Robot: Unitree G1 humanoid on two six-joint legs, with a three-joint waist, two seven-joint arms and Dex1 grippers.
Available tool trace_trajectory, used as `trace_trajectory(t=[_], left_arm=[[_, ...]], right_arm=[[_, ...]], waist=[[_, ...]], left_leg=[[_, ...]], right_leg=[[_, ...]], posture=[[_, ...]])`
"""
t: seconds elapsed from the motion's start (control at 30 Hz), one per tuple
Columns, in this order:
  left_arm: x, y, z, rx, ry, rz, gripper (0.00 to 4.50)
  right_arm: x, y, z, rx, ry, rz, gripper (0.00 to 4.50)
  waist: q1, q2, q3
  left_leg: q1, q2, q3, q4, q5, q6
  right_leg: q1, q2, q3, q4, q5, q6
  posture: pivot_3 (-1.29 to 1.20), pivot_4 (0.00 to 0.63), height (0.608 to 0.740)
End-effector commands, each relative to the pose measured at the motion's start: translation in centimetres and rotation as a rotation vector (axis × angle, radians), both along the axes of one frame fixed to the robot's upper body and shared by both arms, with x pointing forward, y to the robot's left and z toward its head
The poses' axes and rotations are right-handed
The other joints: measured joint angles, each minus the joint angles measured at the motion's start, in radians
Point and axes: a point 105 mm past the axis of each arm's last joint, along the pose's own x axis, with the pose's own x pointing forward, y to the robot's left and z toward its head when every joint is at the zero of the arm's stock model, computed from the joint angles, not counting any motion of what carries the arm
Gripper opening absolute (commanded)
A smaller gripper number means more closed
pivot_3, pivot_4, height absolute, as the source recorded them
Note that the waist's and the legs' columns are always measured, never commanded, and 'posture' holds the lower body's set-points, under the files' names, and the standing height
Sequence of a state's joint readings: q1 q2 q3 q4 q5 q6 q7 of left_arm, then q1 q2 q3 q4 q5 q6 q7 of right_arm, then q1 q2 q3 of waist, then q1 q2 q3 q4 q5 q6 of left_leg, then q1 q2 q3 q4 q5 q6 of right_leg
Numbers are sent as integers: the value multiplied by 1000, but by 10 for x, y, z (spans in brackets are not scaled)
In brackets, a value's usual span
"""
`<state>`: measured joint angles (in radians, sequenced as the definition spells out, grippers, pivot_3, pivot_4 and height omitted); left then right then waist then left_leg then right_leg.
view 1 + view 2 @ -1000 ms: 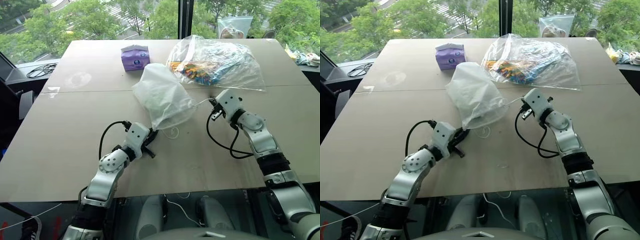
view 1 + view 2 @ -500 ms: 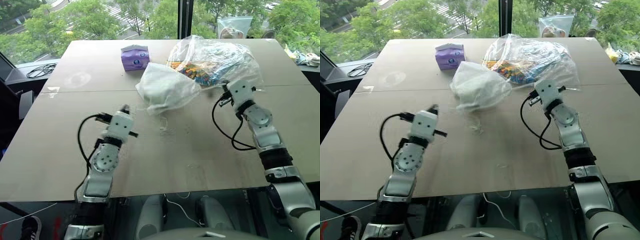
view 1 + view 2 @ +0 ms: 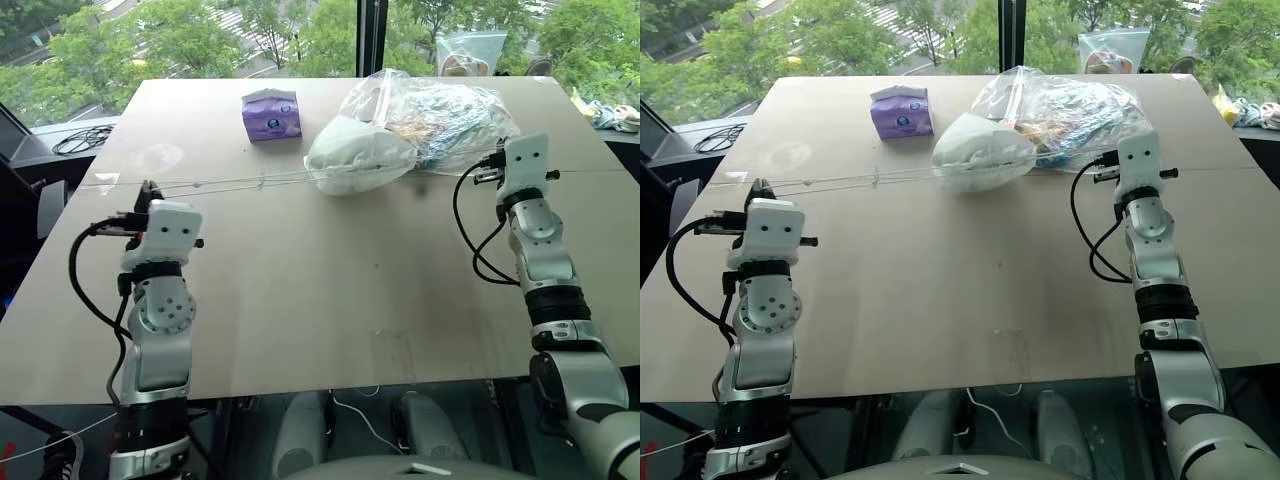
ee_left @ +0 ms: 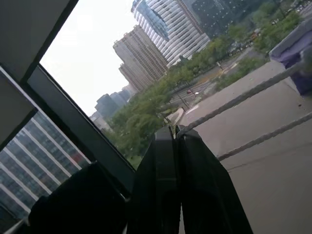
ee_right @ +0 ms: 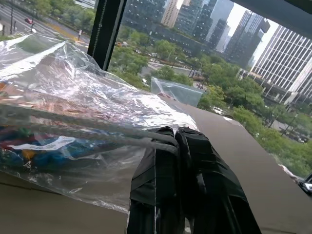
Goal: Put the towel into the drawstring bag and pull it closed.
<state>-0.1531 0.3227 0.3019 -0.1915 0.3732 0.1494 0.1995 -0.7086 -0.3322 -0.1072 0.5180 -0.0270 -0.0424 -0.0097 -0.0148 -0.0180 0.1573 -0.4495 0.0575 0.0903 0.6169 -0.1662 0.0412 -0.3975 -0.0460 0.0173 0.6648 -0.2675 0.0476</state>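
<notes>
The white drawstring bag (image 3: 358, 156) lies as a cinched, bulging bundle at the far middle of the table, against the clear plastic bag. The towel is hidden. Two thin white cords (image 3: 230, 183) run taut from the bag's mouth out to my left gripper (image 3: 148, 192), which is held up at the table's left. In the left wrist view that gripper (image 4: 174, 131) is shut on a cord (image 4: 234, 100). My right gripper (image 5: 175, 131) is shut beside the plastic bag, right of the drawstring bag, with a blurred cord (image 5: 87, 126) running into its fingers.
A purple tissue pack (image 3: 270, 113) stands at the far left of the drawstring bag. A big clear plastic bag (image 3: 450, 110) of colourful items lies behind it. A smaller clear bag (image 3: 468, 48) sits past the far edge, and cloths (image 3: 612, 116) lie at the far right.
Both arms have swung apart, the left outward and up, the right outward and up. The cords have gone taut, and the bag has slid away and bunched shut.
</notes>
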Motion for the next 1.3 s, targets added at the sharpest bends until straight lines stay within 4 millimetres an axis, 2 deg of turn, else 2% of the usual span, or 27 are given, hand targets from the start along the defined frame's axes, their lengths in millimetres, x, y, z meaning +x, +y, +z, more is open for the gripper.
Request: trace_trajectory(t=[0.03,0.13,0.27,0.37,0.43,0.5,0.6,0.63,0.7,0.83,0.9,1.0,1.1,1.2,1.3], left_arm=[[-34,59,-3,-191,-61,295,84],[-45,74,-13,-271,-57,380,84],[-43,72,-8,-274,-77,369,84],[-36,67,-8,-292,-82,327,84],[-24,56,-6,-277,-67,238,84],[-17,44,-1,-229,-57,168,84],[-12,39,-2,-223,-42,121,84],[-11,39,-4,-231,-36,114,26],[-11,40,-8,-243,-26,110,0],[-8,40,-14,-259,-8,89,0],[-6,38,-15,-262,-2,71,0],[-4,36,-15,-257,-1,57,0],[-6,38,-16,-259,2,58,0],[-10,41,-17,-257,4,65,0],[-13,43,-17,-254,5,73,0]], right_arm=[[-8,-57,8,179,-17,-229,0],[-11,-74,-2,283,24,-311,0],[-15,-86,-14,410,68,-377,0],[-16,-84,-15,422,76,-370,0],[-12,-72,-13,400,85,-305,0],[-7,-46,-6,338,90,-140,0],[-9,7,-4,198,153,203,0],[-14,22,-6,173,186,307,296],[-39,66,-15,167,302,610,792],[-100,129,-31,200,525,1030,2694],[-123,155,-45,220,633,1154,2694],[-138,179,-62,207,726,1218,2694],[-132,212,-72,269,766,1211,2694],[-128,248,-73,321,763,1236,2694],[-125,271,-68,346,735,1258,2694]], waist=[[0,0,0],[0,0,0],[2,0,0],[-1,0,0],[-3,0,0],[-3,0,0],[-9,0,0],[-9,0,0],[-7,0,0],[1,-1,0],[1,-1,0],[0,-5,-3],[-1,-6,-3],[-6,-7,-4],[0,-7,-4]], left_leg=[[0,0,0,0,0,0],[0,0,-1,0,0,0],[-1,0,-1,0,0,0],[0,0,0,0,0,0],[0,0,0,0,0,0],[1,0,0,0,0,0],[1,0,0,0,0,0],[1,0,0,0,0,0],[0,0,-1,0,0,0],[-2,1,-3,-1,0,0],[-2,1,-4,-1,0,0],[-1,1,-4,0,0,0],[-1,1,-5,0,-3,-4],[0,1,-5,0,-3,-4],[-1,1,-6,0,-3,-5]], right_leg=[[0,0,0,0,0,0],[0,0,0,0,0,0],[0,0,-1,-1,0,0],[1,0,0,-1,0,0],[1,0,0,0,1,1],[1,0,1,0,1,1],[0,1,1,0,1,1],[0,1,1,0,1,1],[0,1,1,0,1,1],[0,1,-2,-2,1,1],[0,0,-2,-2,1,1],[1,-3,-2,-1,1,1],[0,-5,-3,-1,1,-1],[0,-5,-3,0,2,-2],[0,-4,-5,0,2,-2]], posture=[[0,150,740],[0,150,740],[0,150,740],[0,150,740],[0,150,740],[0,150,740],[0,150,740],[0,150,740],[0,150,740],[0,150,740],[0,150,740],[0,150,740],[0,150,740],[0,150,740],[0,150,740]])
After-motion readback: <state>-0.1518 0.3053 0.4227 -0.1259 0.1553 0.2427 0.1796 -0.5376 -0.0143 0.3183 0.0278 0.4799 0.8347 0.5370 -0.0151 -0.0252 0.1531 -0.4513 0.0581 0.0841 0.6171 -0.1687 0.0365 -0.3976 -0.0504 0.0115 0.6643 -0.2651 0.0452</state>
